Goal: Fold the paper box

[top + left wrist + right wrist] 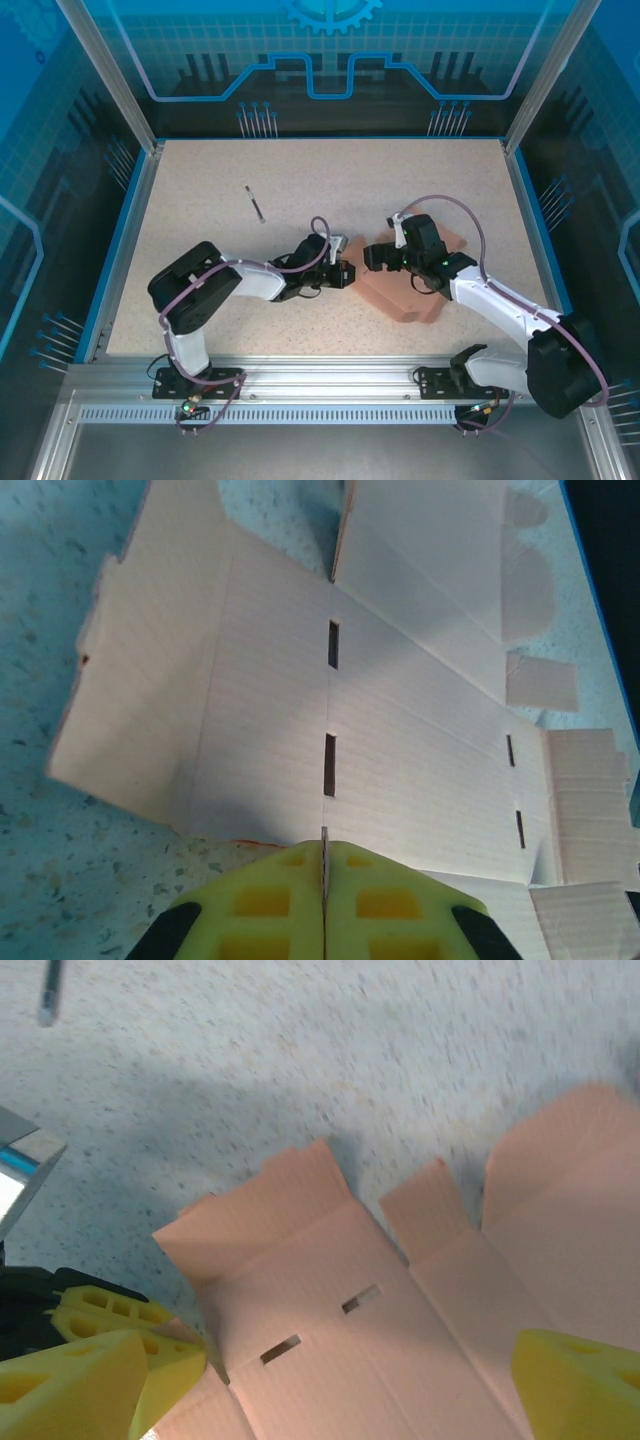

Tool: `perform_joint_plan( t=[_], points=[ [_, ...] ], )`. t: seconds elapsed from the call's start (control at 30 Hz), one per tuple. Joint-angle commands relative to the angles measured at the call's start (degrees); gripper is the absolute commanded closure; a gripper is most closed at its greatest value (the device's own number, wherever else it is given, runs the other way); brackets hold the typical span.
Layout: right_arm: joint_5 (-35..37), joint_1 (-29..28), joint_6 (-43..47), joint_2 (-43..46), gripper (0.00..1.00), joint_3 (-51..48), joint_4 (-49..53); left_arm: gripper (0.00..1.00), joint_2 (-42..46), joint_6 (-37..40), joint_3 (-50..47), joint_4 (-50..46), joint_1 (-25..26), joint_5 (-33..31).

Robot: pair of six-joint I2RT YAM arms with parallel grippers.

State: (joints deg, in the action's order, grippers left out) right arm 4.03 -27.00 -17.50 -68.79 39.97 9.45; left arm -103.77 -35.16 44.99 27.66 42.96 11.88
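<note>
The paper box [398,298] is a flat salmon-orange die-cut sheet lying right of the table's centre, with some flaps raised. In the left wrist view the paper box [270,680] spreads out ahead with narrow slots along its creases. My left gripper [324,852] is shut on the sheet's near edge, and a thin strip of card shows between its yellow fingers. From above, the left gripper [347,273] sits at the sheet's left edge. My right gripper [376,258] hovers over the sheet. In its wrist view the right gripper [330,1360] is open wide above the paper box [400,1300].
A thin dark stick [255,203] lies on the speckled table [200,200] to the back left, also visible as the stick [48,990] in the right wrist view. Blue walls and metal posts surround the table. The left gripper's yellow fingers [110,1310] show beside the sheet.
</note>
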Motion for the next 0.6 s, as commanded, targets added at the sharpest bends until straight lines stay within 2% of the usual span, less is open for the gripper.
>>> perform_joint_plan(
  t=[0.0,0.1,0.23,0.37,0.47,0.57],
  points=[
    [-3.21,-0.15,11.91,-0.89,0.05,5.91,-0.4,0.98,5.3,8.37,2.98,-7.07,-3.44,2.54],
    [-7.79,0.46,20.42,-4.55,0.06,12.15,1.24,0.98,8.76,15.96,5.72,-16.28,-6.38,3.66],
    [-10.34,2.69,28.6,-8.24,0.1,19.41,1.62,1.0,13.58,25.65,9.88,-27.77,-7.59,-0.81],
    [-27.96,8.02,36.41,-11.49,0.1,24.85,2.19,1.0,16.07,35.23,16.32,-39.49,-7.56,-5.47],
    [-35.75,10.2,43.39,-15.93,0.11,32.24,10.67,1.0,17.71,40.21,20.42,-46.23,-7.62,-7.95],
    [-40.45,11.76,50.19,-20.01,0.13,39.22,19.97,1.0,20.59,43.42,22.12,-48.4,-7.58,-9.48]
  ],
)
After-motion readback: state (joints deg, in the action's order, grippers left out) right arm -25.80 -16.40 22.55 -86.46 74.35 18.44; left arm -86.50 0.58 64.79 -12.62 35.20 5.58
